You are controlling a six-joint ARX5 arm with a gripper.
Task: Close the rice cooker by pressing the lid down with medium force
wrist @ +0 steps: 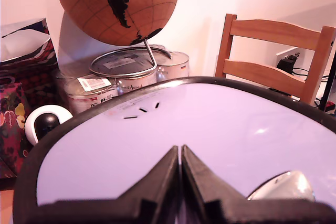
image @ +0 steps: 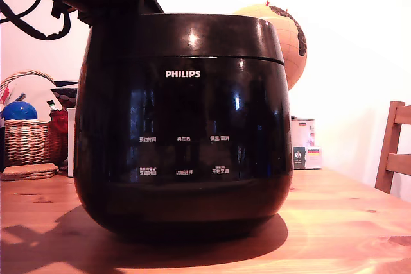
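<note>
So the Philips rice cooker (image: pixel 183 126) sits pretty much dead center in the exterior view, planted on the wooden table (image: pixel 347 222) and filling most of the frame. The lid (image: pixel 186 36) is down on the body, with just a thin seam line showing along its edge toward the exterior view's right. Can't tell from here if it's actually latched.

The arm comes in at about 11 o'clock from the cooker, a dark blur over the lid's top. In the wrist view the gripper (wrist: pixel 181 153) has its two black fingers pressed together, basically no gap, nothing pinched between them, tips resting right at the lid's glossy top surface. Whether they're actually pushing on it or just touching is hard to say.

Around the cooker: an orange globe (image: pixel 289 36) peeks out at roughly 2 o'clock behind it, a wicker basket (image: pixel 29 139) with a blue ball (image: pixel 18 110) sits at 9 o'clock, and a wooden chair (image: pixel 393 152) is at 3 o'clock by the edge. The wrist view also shows a couple of metal tins (wrist: pixel 126 72) under the globe and a small white camera (wrist: pixel 46 121) beside them.
</note>
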